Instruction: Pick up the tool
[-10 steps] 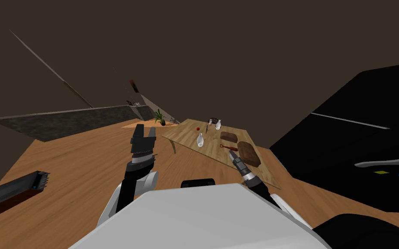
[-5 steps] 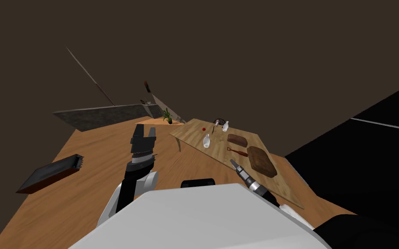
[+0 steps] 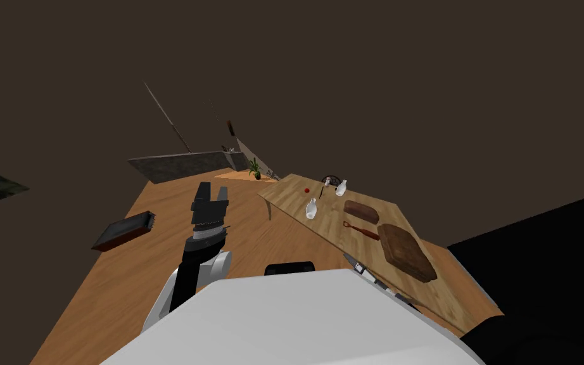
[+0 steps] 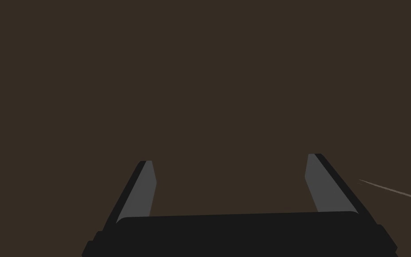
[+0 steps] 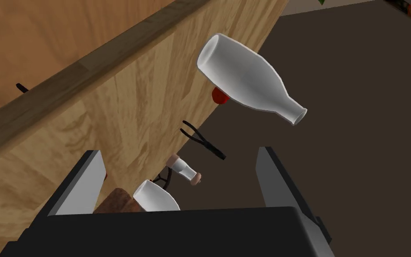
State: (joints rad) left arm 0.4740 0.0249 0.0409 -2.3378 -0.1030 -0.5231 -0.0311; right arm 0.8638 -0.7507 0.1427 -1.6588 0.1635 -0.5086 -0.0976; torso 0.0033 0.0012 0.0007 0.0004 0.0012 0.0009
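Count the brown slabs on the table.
2. The smaller brown slab lies mid-table, right of the near white bottle; the larger brown slab lies closer to me. The table's near end is hidden.

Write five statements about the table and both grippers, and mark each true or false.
1. The right gripper is open and holds nothing. True.
2. The left gripper is shut on a bottle. False: its fingers stand apart with nothing between them.
3. A white bottle stands upright on the wooden table. True.
4. The red-handled tool lies on top of the brown board. False: it lies on the tabletop beside the board.
5. A small red thing sits on the table beyond the bottle. True.
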